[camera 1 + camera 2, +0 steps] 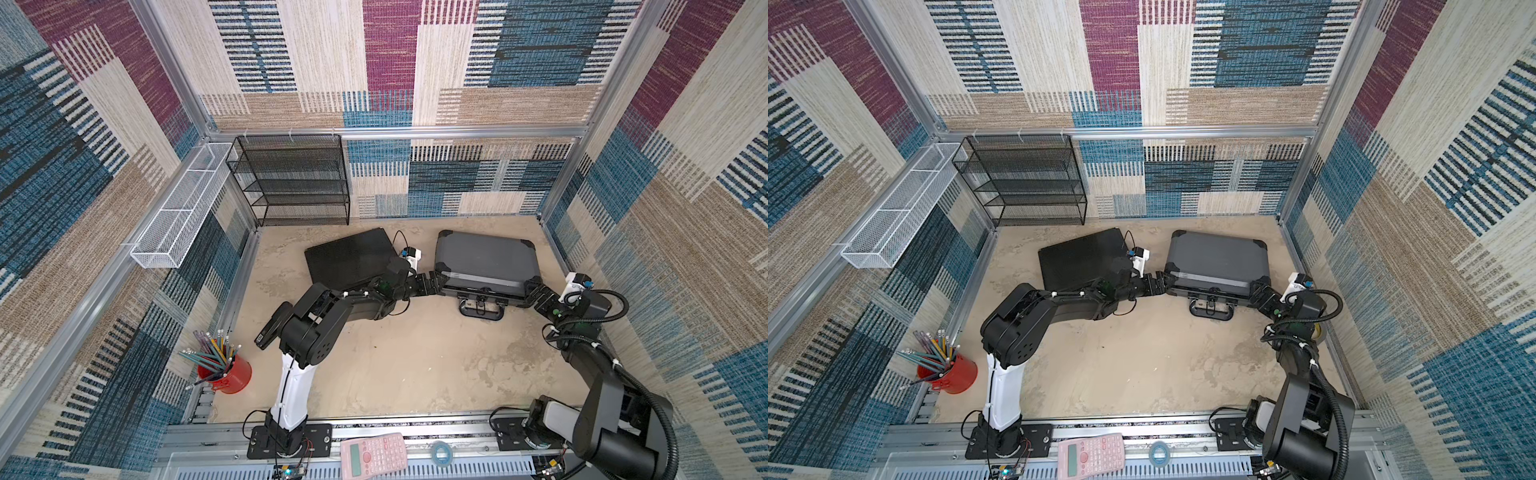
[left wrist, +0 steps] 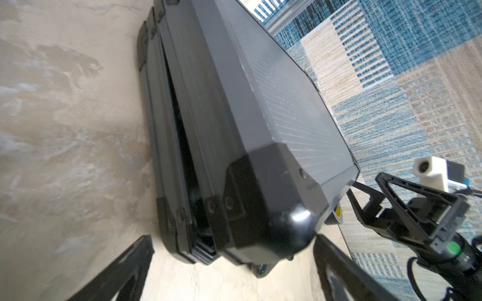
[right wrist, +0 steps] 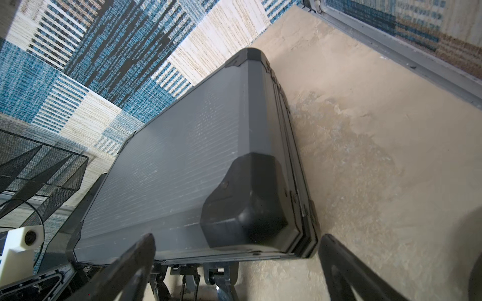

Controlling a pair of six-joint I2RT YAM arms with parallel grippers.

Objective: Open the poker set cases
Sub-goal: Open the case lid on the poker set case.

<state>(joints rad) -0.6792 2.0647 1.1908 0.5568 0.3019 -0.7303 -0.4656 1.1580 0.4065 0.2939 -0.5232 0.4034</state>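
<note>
Jaws gape (nothing held) as left gripper and right gripper straddle grey case.

Walls: patchwork carpet-look panels all round in blue, beige and magenta, some stripy
Floor: blotchy beige, kinda stone-ish
Frame: bare aluminium rail across the back, 12 o'clock
Shelf: black mesh rack, 11 o'clock, against the back wall
Basket: long white wire one, 10 o'clock, on the side wall
Light: pretty even

Beige tabletop bears black case, grey case; mesh shelf behind.
</note>
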